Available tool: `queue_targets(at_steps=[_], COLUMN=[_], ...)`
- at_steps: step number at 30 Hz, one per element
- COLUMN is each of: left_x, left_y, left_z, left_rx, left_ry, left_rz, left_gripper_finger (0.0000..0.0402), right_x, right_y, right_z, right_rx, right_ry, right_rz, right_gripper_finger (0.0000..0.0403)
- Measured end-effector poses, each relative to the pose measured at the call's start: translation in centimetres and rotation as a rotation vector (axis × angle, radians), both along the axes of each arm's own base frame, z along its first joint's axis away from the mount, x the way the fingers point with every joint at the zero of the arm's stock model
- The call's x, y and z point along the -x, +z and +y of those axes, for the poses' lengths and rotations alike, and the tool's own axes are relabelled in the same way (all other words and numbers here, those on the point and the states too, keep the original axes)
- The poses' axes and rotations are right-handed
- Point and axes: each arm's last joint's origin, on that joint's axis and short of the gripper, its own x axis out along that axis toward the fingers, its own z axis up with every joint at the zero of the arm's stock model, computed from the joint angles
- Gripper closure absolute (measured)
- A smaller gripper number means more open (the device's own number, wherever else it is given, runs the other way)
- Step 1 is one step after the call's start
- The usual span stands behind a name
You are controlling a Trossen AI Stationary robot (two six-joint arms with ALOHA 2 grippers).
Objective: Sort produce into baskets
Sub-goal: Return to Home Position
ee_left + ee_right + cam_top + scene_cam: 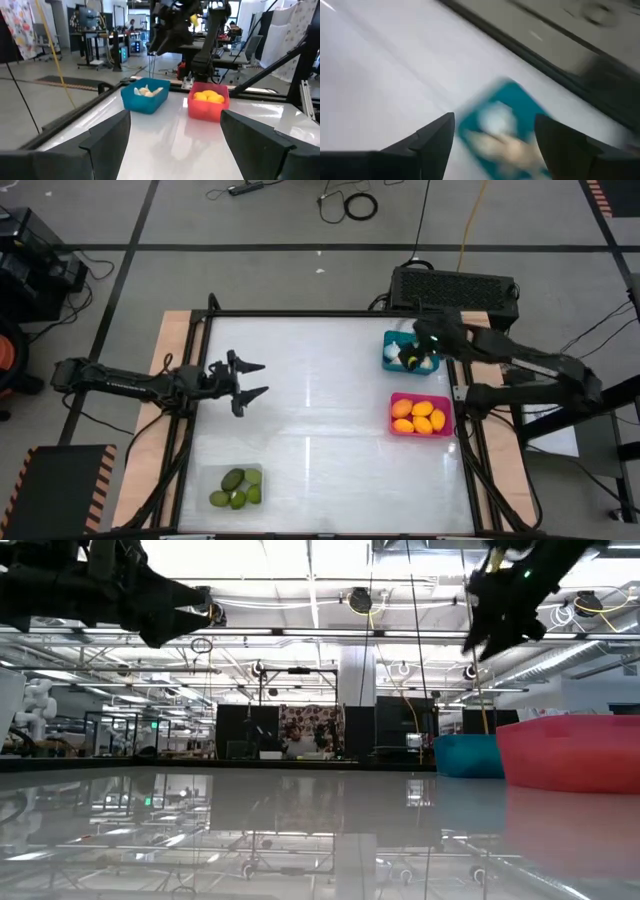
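High view: the right gripper (412,360), fingers spread, is being held just above the teal bin (387,348), whose garlic (145,91) is being partly hidden beneath it. The left gripper (262,378), likewise spread, is being held well apart.

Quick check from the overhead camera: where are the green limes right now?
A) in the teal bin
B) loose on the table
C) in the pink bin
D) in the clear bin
D: the limes lie together in the clear bin, while the teal bin holds garlic and the pink bin holds the orange fruits.
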Motion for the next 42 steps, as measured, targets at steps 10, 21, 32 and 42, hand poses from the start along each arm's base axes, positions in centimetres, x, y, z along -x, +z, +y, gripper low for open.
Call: queue_targets(at_steps=[10, 21, 32, 42], left_x=[0.1, 0.5, 0.5, 0.8], left_y=[0.7, 0.9, 0.7, -1.6], left_z=[0.0, 0.0, -0.2, -0.2], left_rx=[-0.029, -0.011, 0.043, 0.137], left_ry=[0.006, -0.018, -0.083, -0.085], left_rz=[-0.047, -0.067, -0.074, -0.016], left_gripper_finger=[0.0089, 0.0089, 0.0177, 0.0313], right_x=[1.1, 1.6, 2.1, 2.7], right_y=[-2.9, -9.3, -11.9, -14.1], right_z=[4.9, 7.5, 8.3, 8.3], right_rx=[0.018, -0.081, -0.016, 0.006], right_ry=[0.448, 0.558, 0.583, 0.580], right_rz=[-0.816, -0.821, -0.748, -0.714], right_gripper_finger=[0.0138, 0.0187, 0.0388, 0.0400])
